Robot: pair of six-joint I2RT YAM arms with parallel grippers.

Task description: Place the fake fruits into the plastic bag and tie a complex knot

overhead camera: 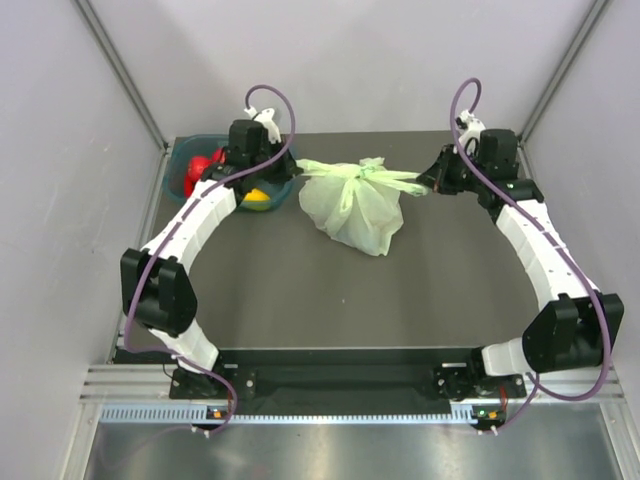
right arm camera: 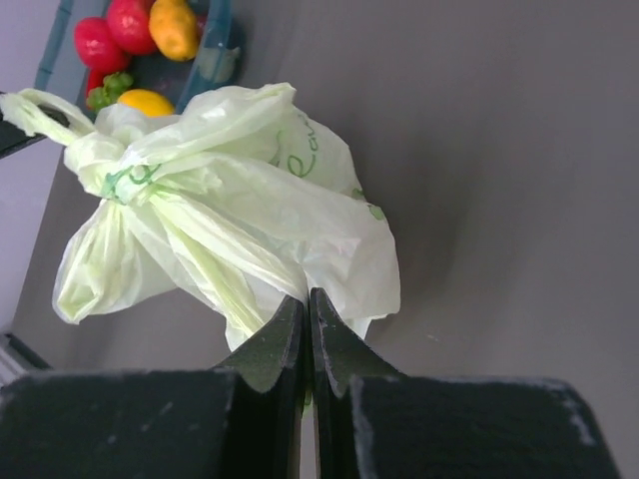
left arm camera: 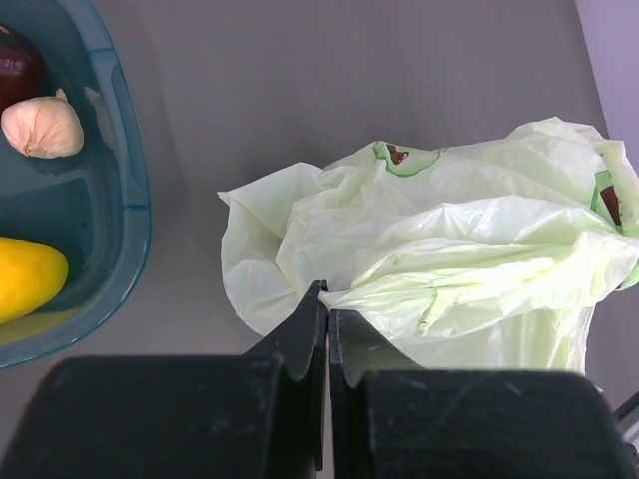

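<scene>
Toward 12 o'clock above the table (overhead camera: 300, 300), left gripper (overhead camera: 296, 164) at 9 and right gripper (overhead camera: 431, 186) at 3 pinch strips of the knotted plastic bag (overhead camera: 355, 212).

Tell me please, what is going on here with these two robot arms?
The two arms are tying up a thin pale green plastic bag held up above the dark table. The left gripper and the right gripper are each shut on a strip of the bag and hold it stretched to opposite sides, with a bunched knot between them. Several glossy plastic fruits lie in the teal rectangular tub at the far left, outside the bag.
</scene>
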